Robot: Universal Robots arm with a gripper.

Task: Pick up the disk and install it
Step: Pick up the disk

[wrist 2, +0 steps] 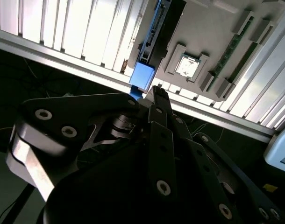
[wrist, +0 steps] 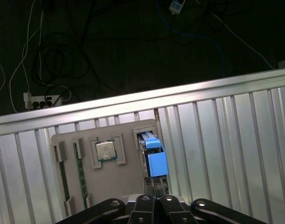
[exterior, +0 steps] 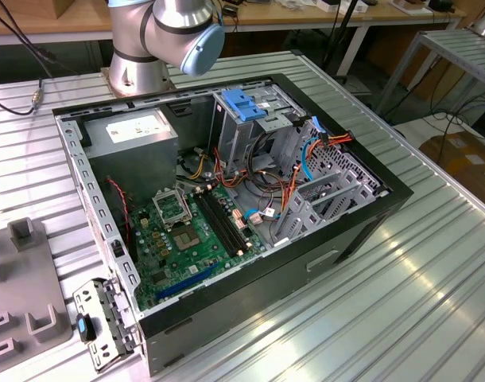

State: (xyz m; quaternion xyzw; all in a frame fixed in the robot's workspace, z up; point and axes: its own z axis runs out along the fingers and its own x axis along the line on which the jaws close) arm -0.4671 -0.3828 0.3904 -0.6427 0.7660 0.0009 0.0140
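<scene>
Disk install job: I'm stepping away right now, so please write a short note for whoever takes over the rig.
Gripper: close to the blue end tab of the disk; shut, holding nothing.
The disk stands on edge in its slot in the grey tray, beside the chip.
Done: arm brought over the tray.
Left: the disk is not lifted and not in the open computer case.

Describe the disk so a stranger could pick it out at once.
On the ribbed metal table lies a grey parts tray, seen in both wrist views. The disk sits in the slot at the tray's edge, right by the gripper. Its bright blue frame sets it apart from the square silver processor chip and the thin green memory stick.
</scene>
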